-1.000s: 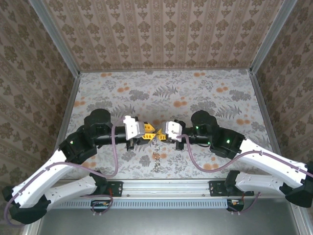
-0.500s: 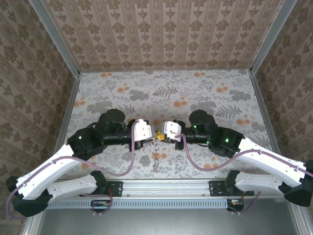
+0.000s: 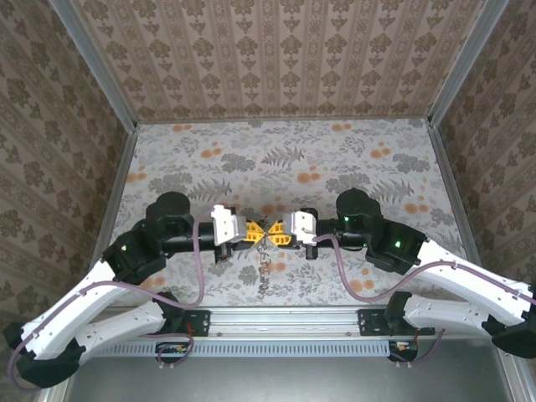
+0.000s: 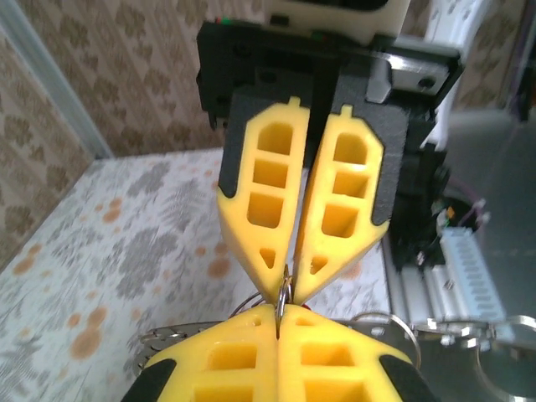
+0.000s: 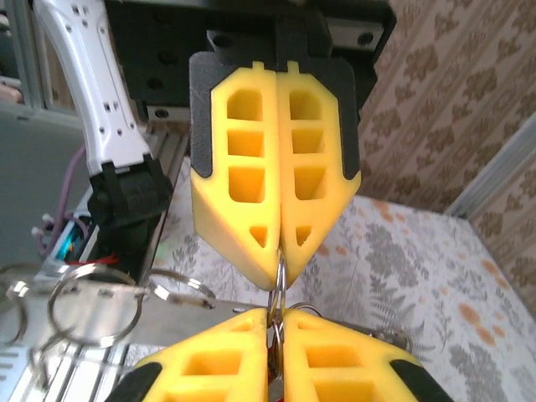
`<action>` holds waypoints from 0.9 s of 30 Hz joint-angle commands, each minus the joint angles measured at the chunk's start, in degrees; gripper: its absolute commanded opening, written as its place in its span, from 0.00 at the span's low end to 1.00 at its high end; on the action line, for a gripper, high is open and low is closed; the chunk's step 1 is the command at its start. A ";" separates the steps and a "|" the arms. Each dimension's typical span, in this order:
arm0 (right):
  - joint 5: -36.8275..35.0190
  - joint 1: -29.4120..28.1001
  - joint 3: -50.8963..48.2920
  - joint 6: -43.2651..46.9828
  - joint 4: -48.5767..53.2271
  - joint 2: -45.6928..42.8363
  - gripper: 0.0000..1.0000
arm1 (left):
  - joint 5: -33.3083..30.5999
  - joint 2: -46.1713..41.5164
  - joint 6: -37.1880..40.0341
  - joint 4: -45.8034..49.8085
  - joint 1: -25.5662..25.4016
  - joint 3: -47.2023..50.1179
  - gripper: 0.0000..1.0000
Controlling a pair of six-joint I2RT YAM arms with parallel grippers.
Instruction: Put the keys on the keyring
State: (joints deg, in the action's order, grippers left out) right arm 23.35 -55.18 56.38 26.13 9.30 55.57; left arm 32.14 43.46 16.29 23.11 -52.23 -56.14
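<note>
My two grippers meet tip to tip above the near middle of the table, the left gripper (image 3: pixel 258 229) facing the right gripper (image 3: pixel 277 229). Between them is the keyring (image 3: pixel 267 229), a thin metal ring. In the left wrist view my left gripper (image 4: pixel 279 314) is shut on the keyring (image 4: pixel 286 293). In the right wrist view my right gripper (image 5: pixel 276 322) is open a narrow slit around the same keyring (image 5: pixel 279 285). A short chain (image 3: pixel 265 266) hangs below. The keys are hidden behind the fingers, apart from a red speck (image 4: pixel 309 306) by the ring.
Loose metal rings (image 5: pixel 90 308) and a flat metal piece (image 5: pixel 176 301) dangle beside the grip. The aluminium rail (image 3: pixel 285 321) with the arm bases runs along the near edge. Patterned walls close in the floral table (image 3: pixel 352 159) on three sides.
The left gripper closed on the ring. The left arm swung in toward the centre, then drew back left, wrist turned. The right gripper shifted slightly right and its jaws eased a little.
</note>
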 commanded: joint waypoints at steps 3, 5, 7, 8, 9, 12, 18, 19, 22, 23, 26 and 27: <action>4.29 -0.28 -0.29 0.37 -0.90 -0.55 0.10 | 9.50 -1.27 -6.98 -13.44 1.51 2.08 0.00; 4.75 -0.31 -0.47 0.02 -1.46 -0.48 0.10 | 10.13 -1.74 -8.60 -17.08 1.60 3.84 0.00; 4.86 -0.29 -0.56 -0.11 -1.58 -0.55 0.10 | 10.77 -2.22 -10.76 -21.77 1.81 5.87 0.00; 4.73 -0.33 -0.54 -0.12 -1.57 -0.48 0.10 | 11.13 -2.32 -11.99 -24.16 2.00 6.89 0.00; 4.44 -0.28 -0.56 -0.13 -1.60 -0.44 0.11 | 11.42 -2.28 -13.08 -26.27 2.05 7.85 0.00; 3.92 -0.28 -0.57 -0.25 -1.75 -0.55 0.11 | 12.04 -1.93 -16.25 -32.61 2.19 10.41 0.00; 0.10 -0.30 -0.83 -0.24 -2.37 -1.28 0.00 | 10.30 -0.82 -16.54 -29.98 2.00 10.34 0.00; -0.86 -0.35 -0.83 -0.28 -2.30 -1.42 0.00 | 8.62 -0.68 -14.82 -25.93 1.75 9.12 0.00; -3.69 -0.20 0.10 -0.38 -0.45 -1.42 0.00 | 1.27 0.66 -6.77 -9.38 0.46 3.06 0.10; -4.55 -0.20 0.52 -0.30 0.21 -1.27 0.00 | -1.57 1.43 -4.10 -4.14 -0.24 0.63 0.18; -6.66 -0.20 1.30 0.01 1.95 -0.41 0.00 | -9.54 4.24 1.76 6.84 -2.74 -5.06 0.28; -7.04 -0.19 1.43 0.13 2.25 -0.12 0.00 | -11.44 5.28 2.97 9.26 -3.37 -6.42 0.29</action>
State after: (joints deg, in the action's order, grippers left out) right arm 19.70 -55.11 56.42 25.80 9.65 54.41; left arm 28.84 47.07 11.66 20.01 -53.76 -58.00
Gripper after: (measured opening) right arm 0.062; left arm 0.281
